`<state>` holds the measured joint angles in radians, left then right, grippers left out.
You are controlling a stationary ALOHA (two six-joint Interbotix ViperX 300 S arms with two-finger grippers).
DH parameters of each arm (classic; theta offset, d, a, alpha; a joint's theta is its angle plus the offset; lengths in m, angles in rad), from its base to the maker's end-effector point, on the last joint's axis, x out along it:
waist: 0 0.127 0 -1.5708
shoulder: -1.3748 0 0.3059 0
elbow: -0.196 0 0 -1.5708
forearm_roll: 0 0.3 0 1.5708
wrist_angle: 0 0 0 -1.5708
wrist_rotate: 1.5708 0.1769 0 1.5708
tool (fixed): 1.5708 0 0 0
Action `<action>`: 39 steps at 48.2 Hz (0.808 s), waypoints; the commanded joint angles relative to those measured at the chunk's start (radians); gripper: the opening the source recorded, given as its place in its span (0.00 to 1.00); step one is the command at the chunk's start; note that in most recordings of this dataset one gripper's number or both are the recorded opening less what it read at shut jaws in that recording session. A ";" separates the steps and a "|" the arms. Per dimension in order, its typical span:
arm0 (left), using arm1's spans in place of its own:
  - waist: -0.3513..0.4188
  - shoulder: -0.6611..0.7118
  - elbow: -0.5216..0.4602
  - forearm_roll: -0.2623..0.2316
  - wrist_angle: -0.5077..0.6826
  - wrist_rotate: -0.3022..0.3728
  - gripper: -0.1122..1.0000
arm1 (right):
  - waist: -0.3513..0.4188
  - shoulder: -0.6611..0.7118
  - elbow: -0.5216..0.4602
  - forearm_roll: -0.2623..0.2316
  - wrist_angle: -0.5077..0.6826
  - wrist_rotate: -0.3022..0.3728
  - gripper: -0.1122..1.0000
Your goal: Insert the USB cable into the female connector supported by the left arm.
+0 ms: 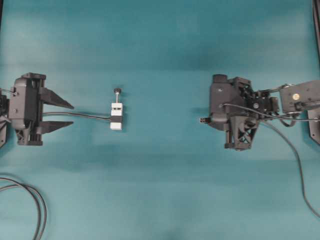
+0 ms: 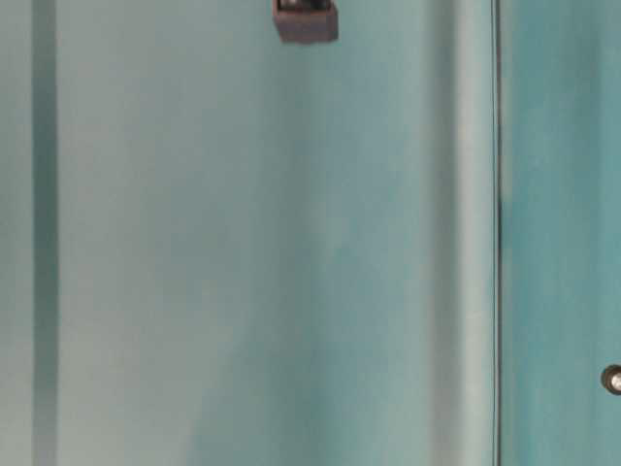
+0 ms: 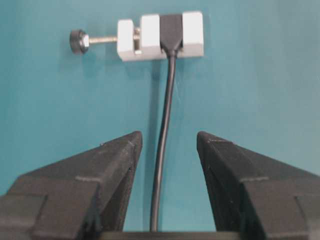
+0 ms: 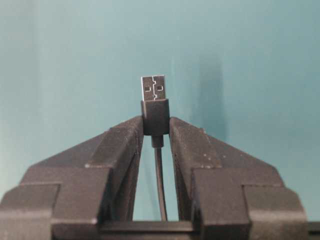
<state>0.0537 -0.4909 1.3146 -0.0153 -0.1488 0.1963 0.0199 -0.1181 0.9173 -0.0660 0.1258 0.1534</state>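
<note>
The female connector, a white block with a screw and black knob, lies on the teal table; it sits at the top of the left wrist view. Its dark cable runs back between the fingers of my left gripper, which stands open well short of the block and touches nothing. In the overhead view the left gripper is left of the block. My right gripper is shut on the black housing of the USB cable, silver plug poking out ahead. Overhead, that plug points left.
Looped black cables lie at the lower left of the table. The USB cable's tail trails off to the lower right. The table-level view shows only teal surface, a dark block at the top edge and a vertical seam.
</note>
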 commanded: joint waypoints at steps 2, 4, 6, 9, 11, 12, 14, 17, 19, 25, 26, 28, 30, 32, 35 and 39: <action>0.003 0.044 0.003 0.002 -0.101 0.009 0.60 | -0.003 0.037 -0.080 -0.003 0.025 -0.009 0.29; 0.003 0.066 0.005 0.002 -0.126 0.006 0.60 | -0.003 0.060 -0.107 -0.003 0.034 -0.011 0.29; 0.003 0.089 0.006 0.002 -0.147 0.003 0.60 | -0.003 0.081 -0.140 -0.003 0.041 -0.011 0.29; 0.003 0.124 0.000 0.002 -0.172 0.002 0.60 | -0.003 0.117 -0.195 -0.003 0.058 -0.011 0.29; 0.003 0.147 -0.005 0.002 -0.187 0.002 0.60 | -0.003 0.133 -0.230 -0.003 0.075 -0.011 0.29; 0.003 0.158 -0.008 0.002 -0.195 0.002 0.60 | -0.003 0.141 -0.249 -0.003 0.086 -0.011 0.29; 0.003 0.181 -0.012 0.002 -0.207 0.003 0.60 | -0.003 0.156 -0.287 -0.003 0.112 -0.011 0.29; 0.003 0.216 -0.023 0.002 -0.227 0.005 0.61 | -0.003 0.183 -0.344 -0.003 0.156 -0.011 0.29; 0.003 0.238 -0.031 0.000 -0.242 0.005 0.61 | -0.003 0.199 -0.379 -0.003 0.186 -0.011 0.29; 0.003 0.310 -0.054 0.002 -0.310 0.000 0.65 | -0.003 0.253 -0.480 -0.003 0.267 -0.011 0.29; 0.003 0.321 -0.055 0.000 -0.321 -0.002 0.66 | -0.003 0.262 -0.494 -0.003 0.279 -0.011 0.29; 0.003 0.345 -0.060 0.002 -0.344 -0.003 0.70 | -0.003 0.281 -0.520 -0.003 0.302 -0.011 0.29; 0.003 0.367 -0.061 0.002 -0.365 -0.005 0.75 | -0.003 0.301 -0.548 -0.003 0.324 -0.011 0.29; 0.003 0.388 -0.067 0.002 -0.385 -0.005 0.82 | -0.003 0.314 -0.565 -0.008 0.336 -0.011 0.29; 0.003 0.417 -0.072 0.002 -0.411 -0.005 0.90 | -0.003 0.333 -0.588 -0.025 0.344 -0.011 0.29; 0.003 0.454 -0.086 0.000 -0.433 -0.005 0.94 | -0.002 0.351 -0.617 -0.054 0.347 -0.006 0.29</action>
<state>0.0552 -0.0568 1.2533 -0.0153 -0.5553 0.1933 0.0184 0.2362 0.3528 -0.0982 0.4709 0.1427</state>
